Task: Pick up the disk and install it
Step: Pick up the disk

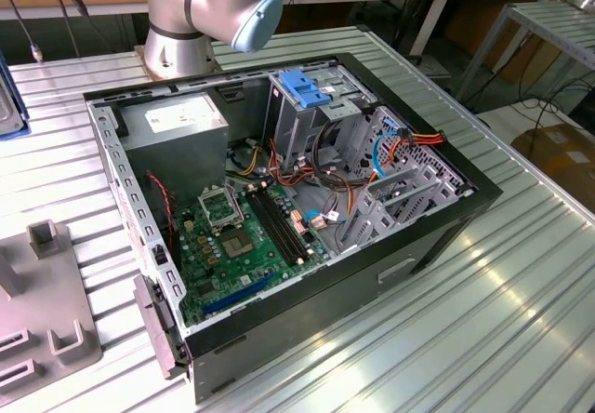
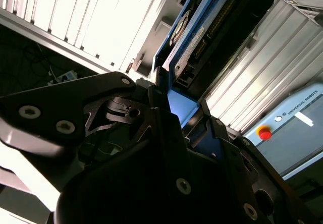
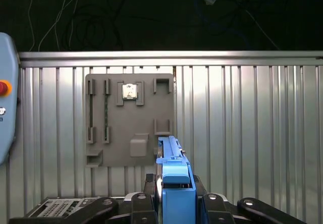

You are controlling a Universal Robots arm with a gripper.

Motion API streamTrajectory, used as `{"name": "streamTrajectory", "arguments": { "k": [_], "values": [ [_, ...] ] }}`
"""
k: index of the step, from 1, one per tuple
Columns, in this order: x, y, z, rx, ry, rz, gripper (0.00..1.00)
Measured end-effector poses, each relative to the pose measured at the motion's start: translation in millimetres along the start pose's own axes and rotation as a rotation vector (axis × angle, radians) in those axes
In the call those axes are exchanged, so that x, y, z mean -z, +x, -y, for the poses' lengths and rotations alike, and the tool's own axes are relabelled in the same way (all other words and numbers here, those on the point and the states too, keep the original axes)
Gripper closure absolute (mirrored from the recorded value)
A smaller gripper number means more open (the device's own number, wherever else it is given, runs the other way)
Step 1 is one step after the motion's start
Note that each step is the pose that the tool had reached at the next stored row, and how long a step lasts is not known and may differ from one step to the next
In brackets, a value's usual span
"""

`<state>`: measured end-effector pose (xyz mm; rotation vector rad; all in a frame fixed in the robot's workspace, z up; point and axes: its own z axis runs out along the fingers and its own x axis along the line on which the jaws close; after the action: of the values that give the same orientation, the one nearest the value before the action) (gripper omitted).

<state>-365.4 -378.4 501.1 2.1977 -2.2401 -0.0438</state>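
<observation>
Disk (image 3: 170,156) edge-on in gripper (image 3: 174,183), long axis straight out from it

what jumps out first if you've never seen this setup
The open computer case sits in the middle of the exterior view, its green motherboard exposed. In the first wrist view the claw grips the disk in its bright blue frame, edge-on, with a grey fixture plate on the ribbed table beyond.
</observation>
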Motion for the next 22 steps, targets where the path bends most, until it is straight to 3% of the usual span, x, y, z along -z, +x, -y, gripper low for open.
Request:
{"name": "streamTrajectory", "arguments": {
  "k": [22],
  "values": [
    [0.5,-0.4,22.6,0.000,0.0000,0.0000,0.63]
  ]
}}
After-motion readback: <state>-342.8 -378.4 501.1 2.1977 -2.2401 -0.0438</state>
